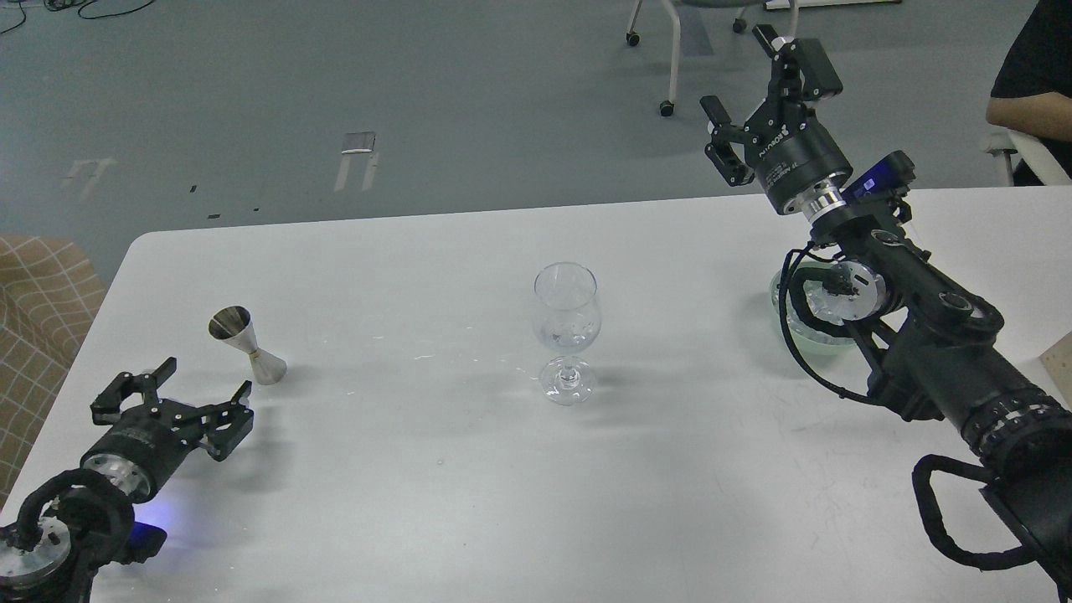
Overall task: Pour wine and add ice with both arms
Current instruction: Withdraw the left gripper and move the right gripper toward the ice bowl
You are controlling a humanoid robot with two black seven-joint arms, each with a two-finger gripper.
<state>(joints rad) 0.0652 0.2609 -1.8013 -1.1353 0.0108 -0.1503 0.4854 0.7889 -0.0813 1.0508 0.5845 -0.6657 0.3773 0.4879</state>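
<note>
Jigger point(248, 345) stands upright just ahead-right of the left gripper point(201, 387), fingers wide open and empty, while the right gripper point(758, 92), also open and empty, hangs well off past the glass point(567, 331)

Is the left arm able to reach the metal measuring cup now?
Probably yes: the left gripper is open just above the table, the measuring cup stands just beyond its fingers, and nothing lies between them.

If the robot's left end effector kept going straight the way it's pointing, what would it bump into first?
Probably the metal jigger. The left end effector lies low over the white table, open, aiming up and right, with the jigger just past its fingertips. Depth is hard to judge, so it might slip just beside it.
</note>
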